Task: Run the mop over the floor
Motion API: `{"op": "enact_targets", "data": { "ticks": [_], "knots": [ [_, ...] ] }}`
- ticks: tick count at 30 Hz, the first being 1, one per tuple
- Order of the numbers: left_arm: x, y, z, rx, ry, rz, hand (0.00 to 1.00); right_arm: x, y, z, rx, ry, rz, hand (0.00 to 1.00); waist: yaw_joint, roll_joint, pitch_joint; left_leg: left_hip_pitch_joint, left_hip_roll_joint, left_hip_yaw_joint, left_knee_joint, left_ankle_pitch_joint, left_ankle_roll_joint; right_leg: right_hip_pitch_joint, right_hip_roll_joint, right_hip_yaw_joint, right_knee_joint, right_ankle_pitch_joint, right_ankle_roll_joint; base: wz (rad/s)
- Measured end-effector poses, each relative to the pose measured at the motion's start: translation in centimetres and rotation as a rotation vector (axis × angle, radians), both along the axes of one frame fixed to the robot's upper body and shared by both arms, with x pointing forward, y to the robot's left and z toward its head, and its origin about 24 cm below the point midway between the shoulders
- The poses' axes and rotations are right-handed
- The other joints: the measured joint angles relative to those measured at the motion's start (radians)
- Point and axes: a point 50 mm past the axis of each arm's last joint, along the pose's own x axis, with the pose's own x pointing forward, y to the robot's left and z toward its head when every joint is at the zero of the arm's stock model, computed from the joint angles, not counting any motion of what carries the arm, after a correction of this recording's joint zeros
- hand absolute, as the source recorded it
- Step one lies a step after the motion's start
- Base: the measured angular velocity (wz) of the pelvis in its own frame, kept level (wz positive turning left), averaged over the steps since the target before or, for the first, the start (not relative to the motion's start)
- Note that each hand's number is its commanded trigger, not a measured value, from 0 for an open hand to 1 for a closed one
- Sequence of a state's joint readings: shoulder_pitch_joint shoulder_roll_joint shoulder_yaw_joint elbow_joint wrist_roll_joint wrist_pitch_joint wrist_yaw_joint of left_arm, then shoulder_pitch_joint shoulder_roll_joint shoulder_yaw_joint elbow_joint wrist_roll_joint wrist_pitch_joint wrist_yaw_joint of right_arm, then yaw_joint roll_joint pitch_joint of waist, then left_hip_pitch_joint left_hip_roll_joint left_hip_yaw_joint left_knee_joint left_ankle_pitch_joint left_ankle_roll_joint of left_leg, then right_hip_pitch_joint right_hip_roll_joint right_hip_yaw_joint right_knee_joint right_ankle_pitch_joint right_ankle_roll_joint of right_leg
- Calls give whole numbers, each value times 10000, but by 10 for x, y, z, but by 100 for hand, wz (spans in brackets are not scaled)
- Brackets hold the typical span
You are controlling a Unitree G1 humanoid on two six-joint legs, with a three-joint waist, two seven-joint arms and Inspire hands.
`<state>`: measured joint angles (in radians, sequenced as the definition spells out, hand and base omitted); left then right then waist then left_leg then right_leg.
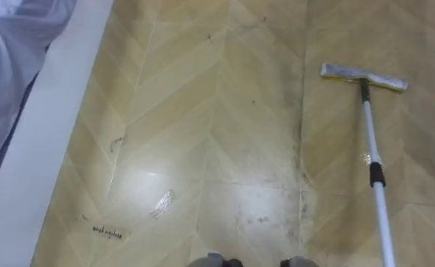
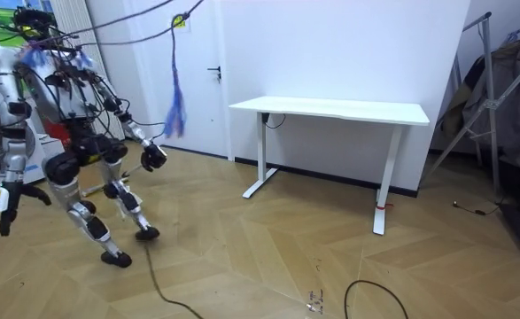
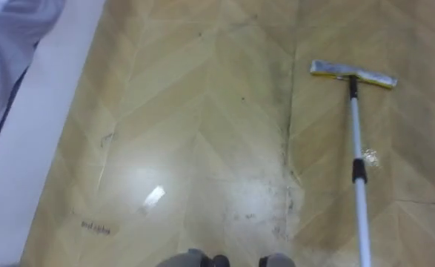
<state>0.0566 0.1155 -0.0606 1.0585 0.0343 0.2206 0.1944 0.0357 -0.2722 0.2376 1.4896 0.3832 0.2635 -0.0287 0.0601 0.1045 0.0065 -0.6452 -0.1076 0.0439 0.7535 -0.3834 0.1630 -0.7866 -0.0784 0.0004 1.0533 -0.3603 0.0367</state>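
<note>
1 mop [image 1: 370,141] on the floor [image 1: 202,111], ahead of right hand [image 2: 5,202]; its hold: cannot tell.

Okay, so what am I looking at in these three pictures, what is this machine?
It is a humanoid robot on two legs, with two arms ending in hands. The room view comes from a camera standing in the room: the robot is at its left, a white desk further right. The two eye views come from a stereo camera on its head, looking down at nearly the same patch of wood-pattern floor. There a flat mop head rests; its pole runs back towards the robot's right side. Dark smudges mark the floor beside it. In the room view its right hand reaches forward and its left hand hangs low; whether either holds the pole, I cannot tell.
</note>
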Motion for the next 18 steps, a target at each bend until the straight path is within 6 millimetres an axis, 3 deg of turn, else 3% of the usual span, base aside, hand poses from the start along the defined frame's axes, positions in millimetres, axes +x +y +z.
{"op": "enact_targets", "data": {
  "ticks": [2,4,6,7,8,9,10,11,12,13,14,15,16,17,18],
  "knots": [
    [-6,-2,-2,-47,185,23,0,3,8,-3,112,25,-22,100,26,-97,66,521,-140,-254,-358,-77,-131,-81,170,-22,-2319,216,-179,-24],
    [-14,-1,-3,-24,467,96,0,12,7,-2,102,-11,39,100,29,-163,106,835,-157,-384,-413,-304,-238,24,241,-269,-3210,752,-435,8],
    [-20,2,-4,84,840,180,0,21,4,0,11,-61,-54,100,152,-238,100,931,-119,-515,-37,-535,-497,282,163,-533,-3060,847,-593,17],
    [-22,7,-3,214,951,287,0,37,-1,2,-110,-282,-91,100,331,-415,161,895,-111,-447,517,-637,-690,304,36,-649,-2633,746,-765,11],
    [-22,10,-2,260,961,624,0,58,-10,8,-346,-623,-9,100,346,-572,227,571,-45,-391,1503,-630,-780,299,-20,-769,-2130,360,-873,17],
    [-21,11,-2,293,904,737,0,69,-15,11,-479,-879,38,100,369,-616,225,355,63,-243,2114,-538,-941,282,-34,-831,-1878,153,-918,23],
    [-20,15,0,395,792,966,0,95,-24,20,-745,-1507,190,100,577,-794,207,-268,405,76,3506,-141,-1498,181,70,-843,-1377,-227,-993,4],
    [-19,19,1,447,683,1144,0,125,-31,30,-955,-2282,452,100,774,-975,187,-921,650,134,4875,605,-1798,159,141,-916,-932,-570,-1141,-3],
    [-18,22,2,505,651,1199,0,137,-32,34,-1011,-2652,641,100,843,-1078,173,-1189,697,132,5386,1073,-1824,177,169,-912,-748,-723,-1186,0],
    [-21,27,4,694,574,1218,0,164,-33,42,-1072,-3633,971,100,945,-1317,156,-1709,823,118,6326,2193,-1832,293,304,-882,-499,-1000,-1246,8],
    [-22,28,4,766,542,1067,0,183,-32,49,-1021,-4353,1196,100,1103,-1544,209,-2102,876,108,6887,2868,-1888,464,383,-875,-387,-1182,-1246,3],
    [-25,28,4,756,576,1026,0,192,-32,54,-992,-4697,1261,100,1244,-1619,235,-2288,970,114,7028,2803,-1823,562,430,-899,-382,-1241,-1305,-10],
    [-27,25,4,610,564,995,0,203,-32,59,-874,-5137,1171,100,1464,-1700,270,-2636,1138,95,6804,2407,-1579,779,458,-1014,-422,-1379,-1387,-4],
    [-31,22,3,446,654,935,0,204,-31,59,-689,-5182,991,100,1518,-1701,282,-2750,1179,80,5721,1879,-1543,1105,458,-1053,-518,-1565,-1319,7],
    [-33,21,2,335,715,913,0,199,-31,57,-628,-5098,894,100,1533,-1654,281,-2678,1187,79,4858,1681,-1582,1305,458,-1064,-601,-1644,-1259,26]
  ]
}}
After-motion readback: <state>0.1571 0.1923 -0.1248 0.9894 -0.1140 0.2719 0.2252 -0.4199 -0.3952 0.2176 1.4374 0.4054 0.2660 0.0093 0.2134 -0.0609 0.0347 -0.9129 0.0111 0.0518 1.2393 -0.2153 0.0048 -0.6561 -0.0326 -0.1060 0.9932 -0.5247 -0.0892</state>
